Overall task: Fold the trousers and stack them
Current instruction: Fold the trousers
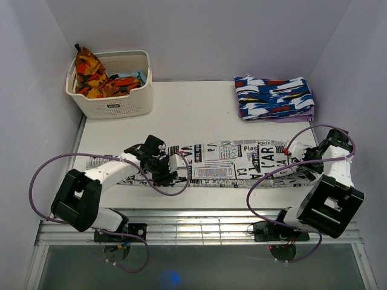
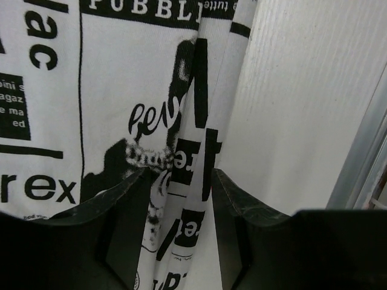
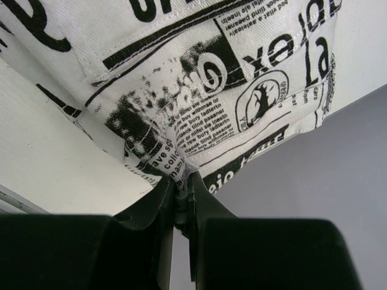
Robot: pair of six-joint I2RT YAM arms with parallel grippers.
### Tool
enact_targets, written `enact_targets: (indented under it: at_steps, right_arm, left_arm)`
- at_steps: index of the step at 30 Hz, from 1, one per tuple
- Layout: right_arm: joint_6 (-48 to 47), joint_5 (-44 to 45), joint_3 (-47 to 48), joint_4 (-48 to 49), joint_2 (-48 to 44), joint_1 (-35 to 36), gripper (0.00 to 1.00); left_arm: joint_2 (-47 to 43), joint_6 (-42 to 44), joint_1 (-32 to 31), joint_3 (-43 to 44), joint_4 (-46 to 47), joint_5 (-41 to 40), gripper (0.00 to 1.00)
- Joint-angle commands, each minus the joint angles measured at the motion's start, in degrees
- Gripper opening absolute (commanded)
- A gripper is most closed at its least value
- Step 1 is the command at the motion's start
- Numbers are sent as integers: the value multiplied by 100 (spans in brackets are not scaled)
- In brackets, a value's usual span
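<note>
**You have the trousers [image 1: 230, 160] laid out long along the near edge of the worktop [image 1: 199, 109], with the right claw at one end and the left claw partway in from the other.**

From the top camera, the left claw [image 1: 164, 171] sits over the left part of the cloth. The right claw [image 1: 300, 166] is at the end by the near right corner. I judge this spacing is meant to keep the length taut for a fold. The folded blue garment [image 1: 275, 96] at the far right corner looks like the stacking spot.

In the left wrist view, your fingers [image 2: 124, 199] straddle the doubled near edge. They stand partly apart, and I cannot tell whether they grip it.

In the right wrist view, the claw [image 3: 181, 184] is clenched on a pinched tuft of fabric, anchoring that end.
</note>
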Motion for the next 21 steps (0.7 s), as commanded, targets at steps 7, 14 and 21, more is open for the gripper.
enact_targets:
  at_steps: [7, 14, 21]
  right_arm:
    - [80, 0, 215, -41, 43, 25, 8]
    - [18, 35, 189, -41, 17, 25, 8]
    - [-17, 0, 92, -6, -27, 25, 8]
  left_arm:
    - [188, -87, -120, -334, 729, -826, 49]
    - [-268, -34, -120, -194, 361, -370, 49]
    - [-647, 45, -120, -9, 43, -1, 61]
